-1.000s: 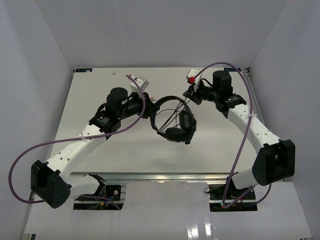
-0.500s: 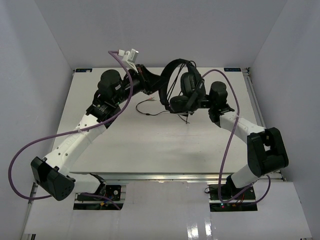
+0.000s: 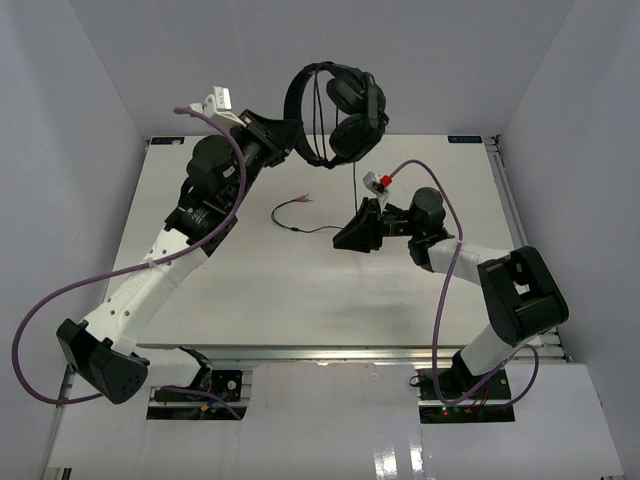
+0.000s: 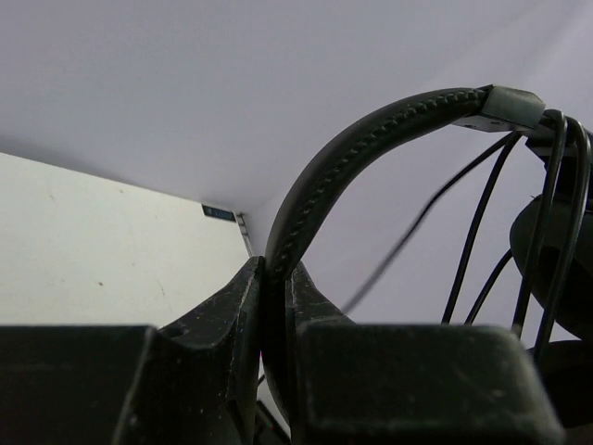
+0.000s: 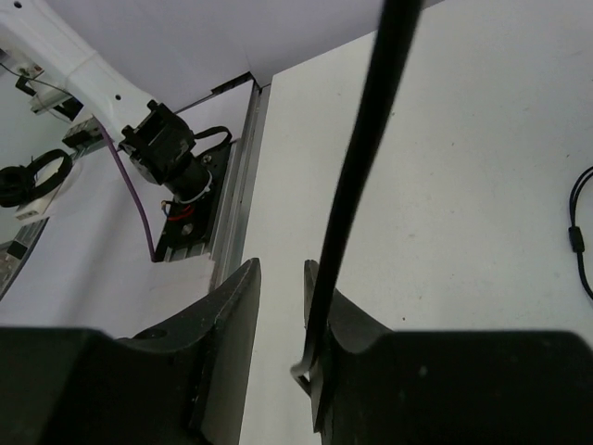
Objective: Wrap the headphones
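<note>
Dangling from headphones (image 3: pixel 352 118), cord (image 3: pixel 354 190) with end obscured at right tool (image 5: pixel 283 278).

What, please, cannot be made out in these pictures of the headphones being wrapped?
- Earcups: left wrist view, cut off by the right edge beyond the headband clamped in the left gripper.
- Right gripper's hold on the cord: right wrist view, the cord crosses one finger, so a pinch is unclear.
- Plug on the table: top view, too small for detail.

White table (image 3: pixel 200 300) is carrying one loose item: a thin black headphone cord (image 3: pixel 278 208) is lying in a loop near centre, its reddish plug tip pointing to the right.
</note>
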Available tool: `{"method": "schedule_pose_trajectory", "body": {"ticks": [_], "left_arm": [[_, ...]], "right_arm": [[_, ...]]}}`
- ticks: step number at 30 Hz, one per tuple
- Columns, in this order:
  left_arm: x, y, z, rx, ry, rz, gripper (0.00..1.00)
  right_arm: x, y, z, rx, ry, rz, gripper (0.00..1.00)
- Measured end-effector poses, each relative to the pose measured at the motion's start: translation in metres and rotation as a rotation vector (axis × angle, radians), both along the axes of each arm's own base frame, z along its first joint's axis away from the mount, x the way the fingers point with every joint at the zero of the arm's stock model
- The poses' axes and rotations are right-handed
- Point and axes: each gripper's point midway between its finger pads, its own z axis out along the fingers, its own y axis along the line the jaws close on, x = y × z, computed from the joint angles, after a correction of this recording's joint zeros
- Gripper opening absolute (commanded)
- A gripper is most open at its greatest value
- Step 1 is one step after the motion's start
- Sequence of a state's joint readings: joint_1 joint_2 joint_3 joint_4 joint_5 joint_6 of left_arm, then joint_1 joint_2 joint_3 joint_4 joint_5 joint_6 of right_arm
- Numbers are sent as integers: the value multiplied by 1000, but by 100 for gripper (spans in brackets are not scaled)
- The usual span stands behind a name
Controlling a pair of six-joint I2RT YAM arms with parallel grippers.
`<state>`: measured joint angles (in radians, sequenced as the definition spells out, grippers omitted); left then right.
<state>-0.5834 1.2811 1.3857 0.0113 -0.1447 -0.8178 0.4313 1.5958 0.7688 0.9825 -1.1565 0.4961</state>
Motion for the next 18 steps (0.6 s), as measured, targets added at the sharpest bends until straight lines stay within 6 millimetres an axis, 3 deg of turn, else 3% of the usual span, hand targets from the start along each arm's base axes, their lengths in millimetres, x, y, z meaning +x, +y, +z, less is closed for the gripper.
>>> {"method": "schedule_pose_trajectory", "body": {"ticks": [2,6,14,18], "left_arm": [[3,9,4,-28,1,45,0],[8,19,10,-65,2,101,0],[21,50,36,-73,-40,250,0],[42,71,42,-12,-64,376,0]], "right_arm": [[-3,-1,0,0,-5,2,27],[-7,-3,3,5,-22,2,8],[-17,-6,4,-30,-88,-22,8],[-15,1,2,-136,-233,-106,8]]}}
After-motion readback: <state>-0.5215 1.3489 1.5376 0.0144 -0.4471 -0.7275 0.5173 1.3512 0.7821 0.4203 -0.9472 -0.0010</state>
